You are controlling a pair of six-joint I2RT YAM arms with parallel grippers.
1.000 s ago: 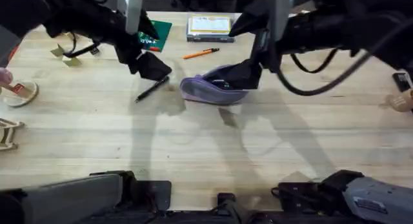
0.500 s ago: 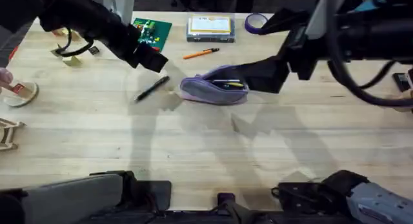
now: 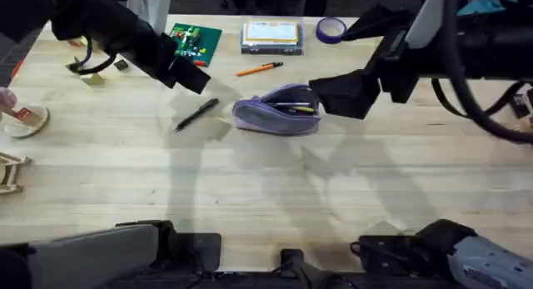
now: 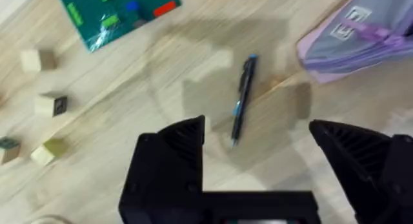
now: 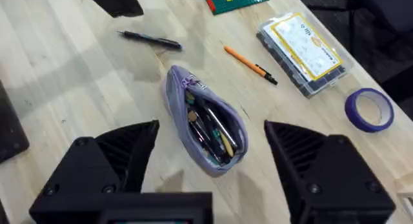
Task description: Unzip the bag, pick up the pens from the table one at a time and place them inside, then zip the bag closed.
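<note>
Since a second ago both arms have drawn back from the bag (image 3: 276,111): the right claw (image 3: 343,95) has lifted off its right end and now hangs just beside it, and the left claw (image 3: 190,77) has pulled away toward the far left. The bag lies on the worktop (image 3: 250,189) near the middle, a little to the far side, its zipper open. The right wrist view looks straight into the opening and shows several pens already lying inside, something the overhead view only hints at. Left of the bag, apart from it, lies the black pen (image 3: 196,114); the left wrist view shows it lying loose between the spread fingers of the left claw, with a blue end. The orange pen (image 3: 259,69) lies beyond the bag, near a clear box (image 3: 271,34) with a yellow label. Both claws are spread and hold nothing. A green board (image 3: 194,41) and a purple tape roll (image 3: 331,28) sit along the far edge.
</note>
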